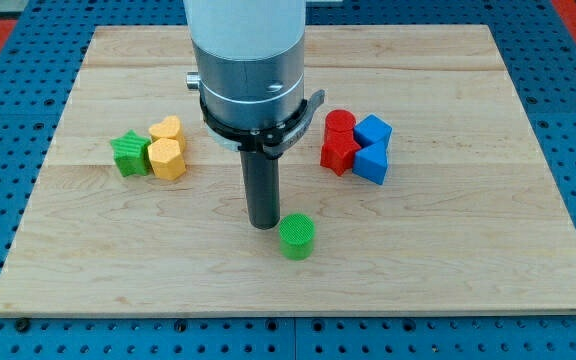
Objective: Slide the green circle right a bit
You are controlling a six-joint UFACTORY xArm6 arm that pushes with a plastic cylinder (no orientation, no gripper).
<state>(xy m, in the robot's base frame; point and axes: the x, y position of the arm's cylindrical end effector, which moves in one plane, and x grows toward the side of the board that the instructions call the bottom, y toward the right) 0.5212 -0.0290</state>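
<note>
The green circle [296, 236] is a short green cylinder lying on the wooden board [448, 240], below the view's centre. My tip [262, 225] is the lower end of the dark rod. It stands just to the left of the green circle, close to it or touching its upper left side. The arm's white and grey body rises above the rod and hides part of the board behind it.
A green star [128, 154], a yellow heart [167, 130] and a yellow hexagon [168, 158] cluster at the view's left. A red cylinder [340, 124], a red star [339, 153] and two blue blocks [372, 130] [372, 162] cluster at the right.
</note>
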